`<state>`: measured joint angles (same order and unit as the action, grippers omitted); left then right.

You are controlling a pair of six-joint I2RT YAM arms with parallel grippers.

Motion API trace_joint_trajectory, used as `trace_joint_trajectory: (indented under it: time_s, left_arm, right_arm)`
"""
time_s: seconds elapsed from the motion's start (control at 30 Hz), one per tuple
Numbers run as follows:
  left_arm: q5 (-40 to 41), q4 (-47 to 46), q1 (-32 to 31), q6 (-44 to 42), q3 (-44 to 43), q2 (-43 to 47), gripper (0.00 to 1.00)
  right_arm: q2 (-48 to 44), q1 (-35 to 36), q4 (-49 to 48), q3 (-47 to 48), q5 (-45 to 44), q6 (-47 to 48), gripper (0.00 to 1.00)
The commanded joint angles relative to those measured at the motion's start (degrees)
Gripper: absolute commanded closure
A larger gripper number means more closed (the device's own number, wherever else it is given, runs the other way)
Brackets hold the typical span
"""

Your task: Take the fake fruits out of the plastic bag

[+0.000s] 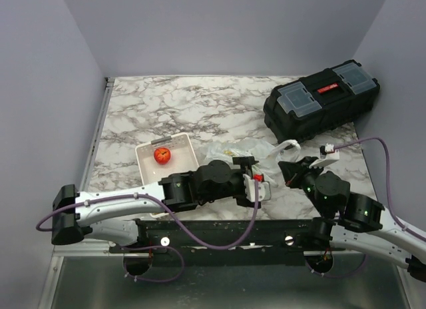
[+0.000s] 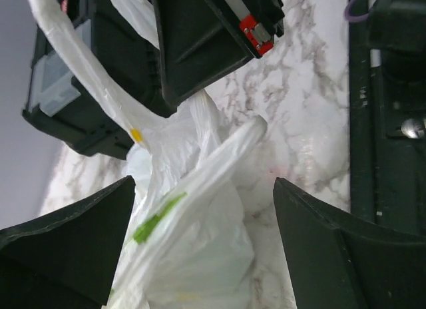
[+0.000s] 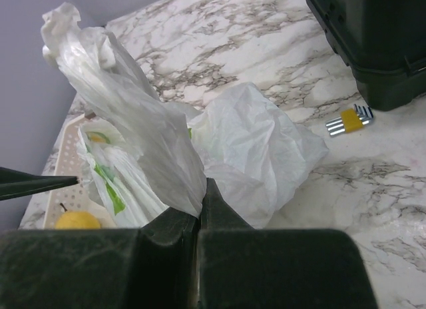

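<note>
Pinching plastic bag at 3 o'clock of tray, right claw is clamped; left claw gapes astride it. Risk: film tears or slips, fake fruits hidden inside spill off tabletop.

Robot lab test cell. Plain lilac-grey panels box in a marble-patterned tabletop on three sides. Robot arms bolted to a black rail at the near edge; purple cables loop loose. Black toolbox far right.
</note>
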<state>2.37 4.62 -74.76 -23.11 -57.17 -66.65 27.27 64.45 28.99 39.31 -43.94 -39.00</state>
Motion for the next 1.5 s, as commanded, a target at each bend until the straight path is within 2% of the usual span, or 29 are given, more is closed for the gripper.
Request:
trace_joint_trajectory:
  time_s: [0.0, 0.13, 0.23, 0.33, 0.37, 0.43, 0.53, 0.6, 0.8, 0.87, 0.97, 1.1, 1.27, 1.37, 1.47]
  left_arm:
    - [9.3, -6.7, -3.3, -13.8, -2.5, -7.8, 0.17]
    - [12.4, -8.1, -5.7, -18.2, -5.1, -13.6, 0.22]
    - [12.8, -5.3, -6.2, -17.0, -8.1, -16.4, 0.40]
    - [14.3, -4.9, -6.5, -16.0, -8.2, -16.6, 0.61]
    - [15.2, -5.1, -6.6, -15.7, -7.8, -16.3, 0.65]
    - [17.0, -4.8, -6.7, -14.6, -7.0, -14.8, 0.74]
    - [18.9, -6.8, -6.7, -13.7, -3.6, -11.0, 0.93]
    - [20.2, -8.7, -6.6, -12.7, -1.5, -8.2, 1.00]
    - [20.9, -14.2, -3.5, -3.9, 3.7, 1.5, 1.00]
    - [20.9, -15.9, -0.6, 1.5, 5.1, 4.6, 1.00]
    - [19.0, -14.1, 7.2, 15.3, 4.8, 8.8, 1.00]
    - [9.2, -7.4, 23.5, 36.3, 1.9, 10.6, 1.00]
    - [-6.0, 2.0, 39.0, 54.8, -5.4, 5.3, 1.00]
    - [-13.4, 1.3, 45.9, 62.6, -5.9, 3.4, 1.00]
    - [-19.9, -5.0, 51.6, 70.9, -3.8, 2.4, 1.00]
  right_arm:
    - [-2.6, 0.1, -0.3, 0.0, 1.0, -1.1, 0.99]
    - [-2.9, 0.1, -1.3, -0.6, 2.2, -1.4, 0.99]
    - [-1.8, 0.1, -1.3, -0.3, 2.4, -1.7, 0.99]
    - [-1.0, 0.1, -1.1, -0.2, 2.9, -2.0, 0.99]
    - [-1.0, 0.1, -1.1, -0.4, 3.0, -2.0, 0.99]
    - [-0.7, 0.1, -1.1, -0.4, 2.9, -2.2, 0.99]
    - [-0.4, 0.1, -1.0, -0.9, 2.7, -2.5, 0.98]
    - [-0.4, 0.1, -1.0, -1.4, 2.1, -2.4, 0.97]
    - [0.0, 0.1, -0.1, -2.0, 0.7, -3.5, 0.96]
    - [0.1, 0.1, -0.3, -2.2, 0.2, -3.5, 0.96]
    - [0.5, 0.1, -0.2, -1.4, -0.2, -3.8, 0.97]
    - [0.6, 0.1, -0.5, -0.7, -1.9, -3.1, 0.99]
    - [-0.7, 0.1, 0.4, 0.2, -4.5, -3.9, 0.99]
    - [-3.1, 0.1, 3.1, 1.0, -6.2, -4.9, 0.99]
    - [-6.2, 0.1, 7.1, 2.5, -8.2, -5.7, 0.99]
